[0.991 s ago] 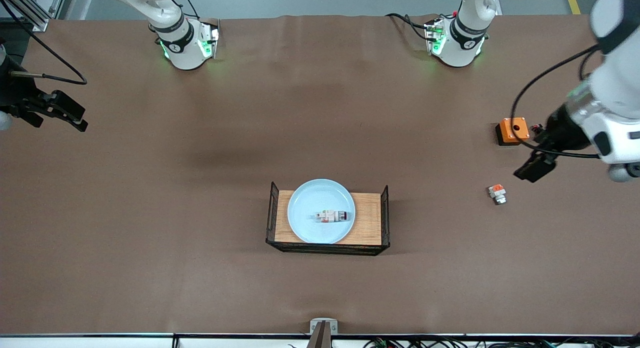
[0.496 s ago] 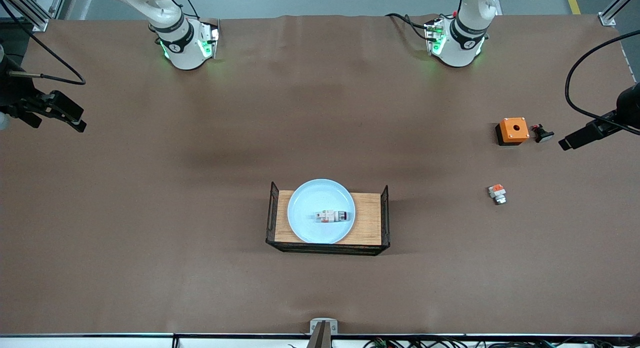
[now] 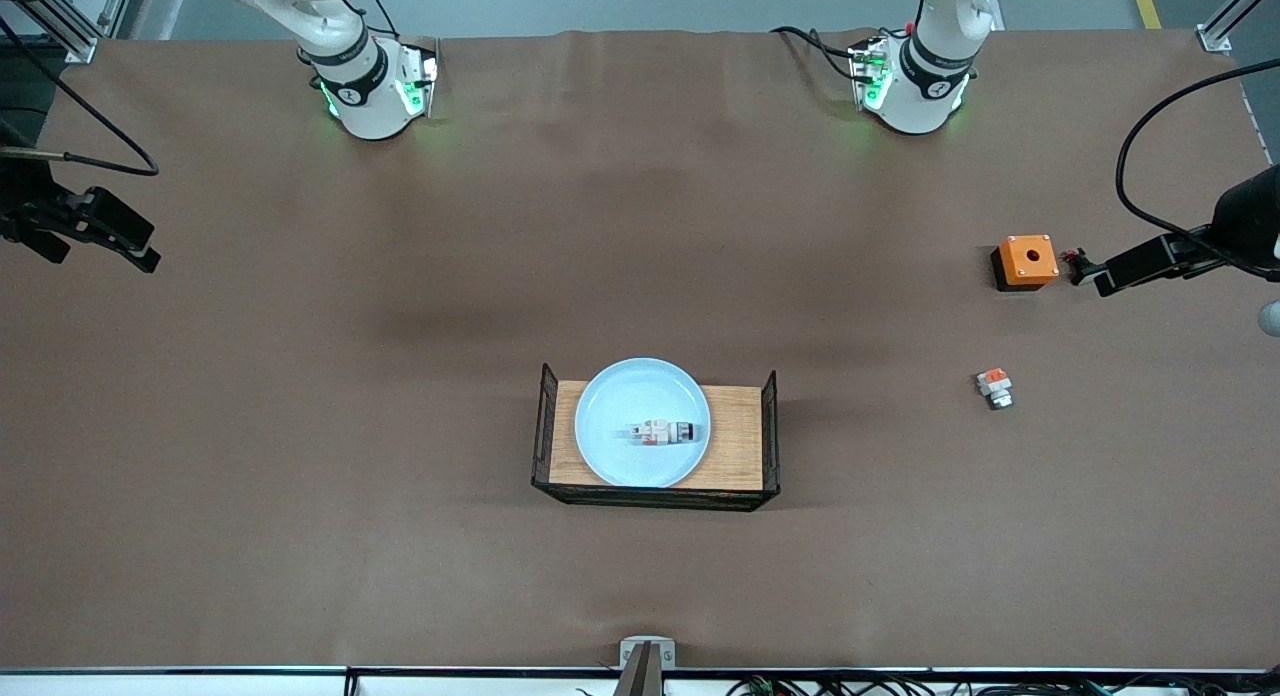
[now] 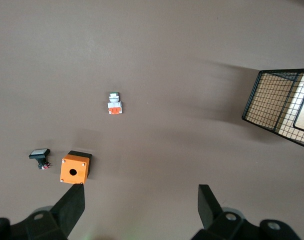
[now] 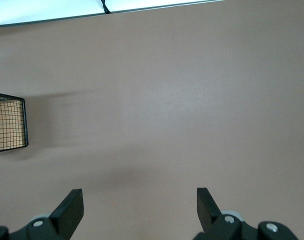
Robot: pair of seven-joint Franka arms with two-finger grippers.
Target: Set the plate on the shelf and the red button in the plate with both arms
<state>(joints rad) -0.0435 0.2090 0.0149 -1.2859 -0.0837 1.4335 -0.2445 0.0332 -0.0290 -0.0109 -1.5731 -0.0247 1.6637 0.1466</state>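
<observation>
One plate (image 3: 610, 446), one red button (image 3: 664, 432), one wire tray (image 3: 546, 426), one orange box (image 3: 1026, 260), one stubby white switch (image 3: 994, 387), one small black part (image 4: 40, 158), two hands.

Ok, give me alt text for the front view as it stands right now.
A pale blue plate holding the red button sits on a wire-sided wooden tray at mid-table. Both arms wait at the table's ends, left gripper and right gripper open and empty.

Colours on the brown table

The plate (image 3: 642, 421) was pale blue; the red button (image 3: 664, 432) on it was white and grey with an orange-red section and a darker end. The tray (image 3: 735, 436) was light wood-grain with black wire-grid ends. At the frame's right, the box (image 3: 1026, 260) was orange on a black base, and the stubby piece (image 3: 994, 387) was white with an orange-red top. The table (image 3: 400, 376) was plain brown.
</observation>
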